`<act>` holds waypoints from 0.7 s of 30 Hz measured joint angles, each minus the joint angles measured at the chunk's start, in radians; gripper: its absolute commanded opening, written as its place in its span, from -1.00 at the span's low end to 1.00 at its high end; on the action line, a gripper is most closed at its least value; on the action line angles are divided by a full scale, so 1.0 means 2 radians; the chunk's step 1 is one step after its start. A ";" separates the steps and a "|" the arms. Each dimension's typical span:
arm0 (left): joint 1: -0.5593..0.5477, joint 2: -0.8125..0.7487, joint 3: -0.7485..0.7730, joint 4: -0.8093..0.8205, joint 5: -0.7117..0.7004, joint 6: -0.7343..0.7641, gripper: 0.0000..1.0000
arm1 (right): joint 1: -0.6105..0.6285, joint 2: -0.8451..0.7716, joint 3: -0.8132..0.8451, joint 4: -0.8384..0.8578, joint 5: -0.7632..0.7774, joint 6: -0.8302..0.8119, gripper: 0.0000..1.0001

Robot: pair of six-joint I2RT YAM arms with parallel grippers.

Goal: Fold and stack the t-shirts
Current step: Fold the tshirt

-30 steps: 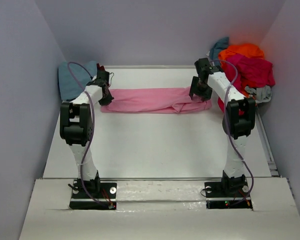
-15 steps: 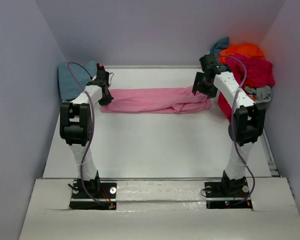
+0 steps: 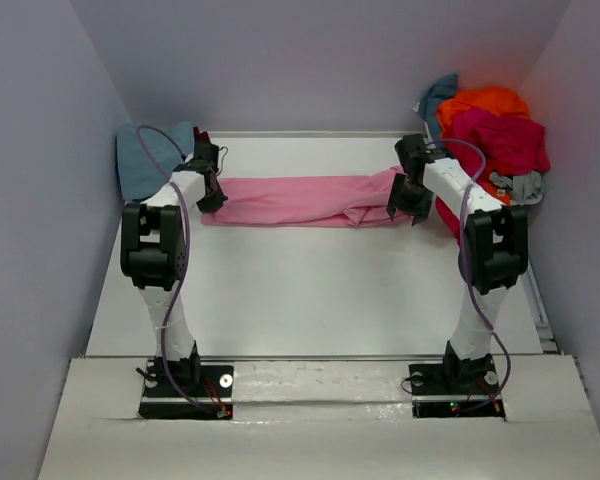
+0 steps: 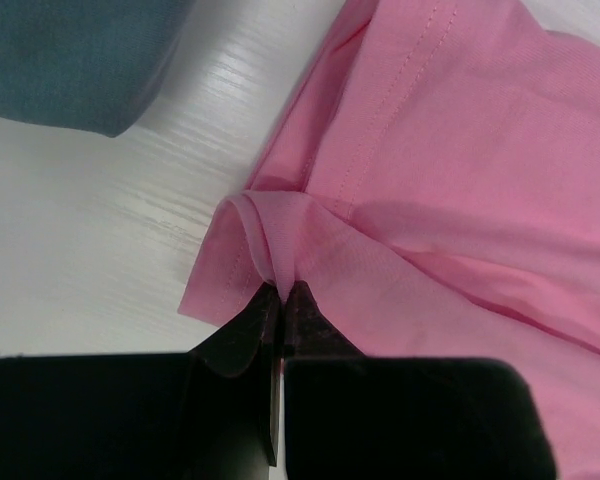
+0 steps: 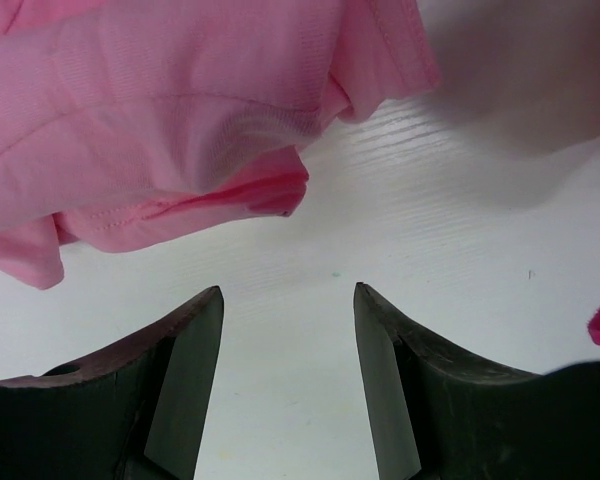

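Your pink t-shirt (image 3: 310,200) lies as a long, rumpled band across the far worktop (image 3: 310,290); the blue t-shirt (image 3: 150,160), seemingly folded, sits far left, and a mixed-colour heap (image 3: 495,130) far right.

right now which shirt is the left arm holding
The pink shirt, the long flat one: the left jaws pinch its corner. The blue shirt lies apart; the pile of shirts sits far right.

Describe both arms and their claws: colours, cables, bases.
The left arm and right arm: white links, black joints, a purple cable down to a black base plate. The left claw and right claw: black, two wedge-shaped fingers each.
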 measured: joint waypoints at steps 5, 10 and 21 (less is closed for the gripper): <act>0.000 0.000 0.000 0.000 0.000 0.002 -0.89 | 0.000 0.002 -0.002 0.013 -0.002 0.001 0.21; 0.000 0.000 0.000 0.000 0.000 0.003 -0.89 | 0.000 0.025 0.005 0.021 -0.002 0.001 0.21; 0.000 0.000 0.000 0.000 0.000 0.005 -0.89 | 0.000 0.068 0.037 0.020 -0.002 0.001 0.20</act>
